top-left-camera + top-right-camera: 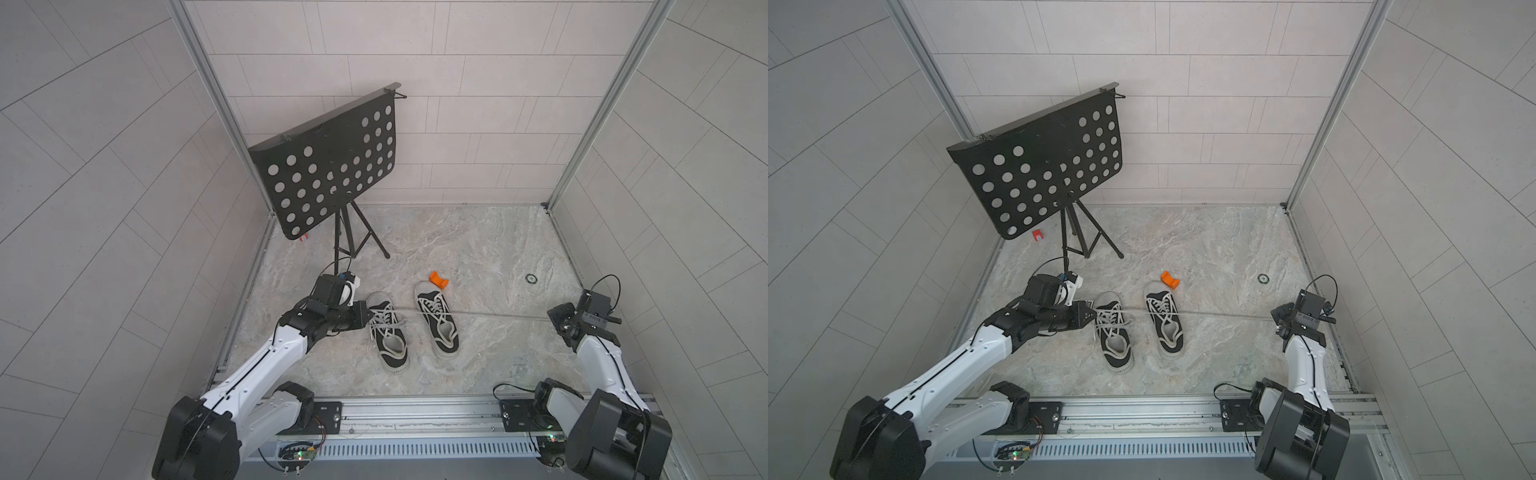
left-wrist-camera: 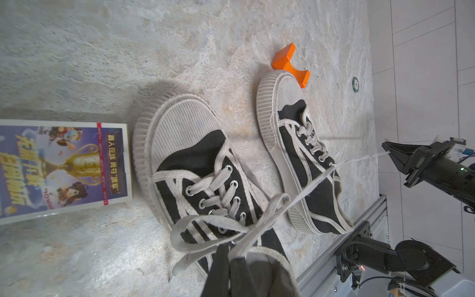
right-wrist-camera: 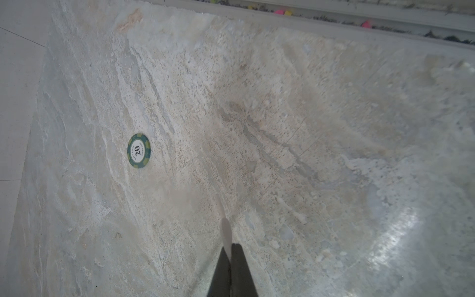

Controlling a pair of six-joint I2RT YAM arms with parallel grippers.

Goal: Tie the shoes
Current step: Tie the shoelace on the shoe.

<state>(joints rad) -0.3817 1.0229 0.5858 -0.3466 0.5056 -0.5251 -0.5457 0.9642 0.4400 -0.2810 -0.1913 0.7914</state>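
Two black canvas shoes with off-white soles lie side by side mid-floor: the left shoe and the right shoe. My left gripper is at the left shoe's lacing, shut on a whitish lace loop. From the crossing there, one lace runs taut over the right shoe to my right gripper, far right and shut on it. In the right wrist view a blurred lace end sticks out past the right gripper.
A black perforated music stand on a tripod rises at the back left. An orange piece lies by the right shoe's toe, a green poker chip further right. A printed box lies beside the left shoe's toe. Walls close three sides.
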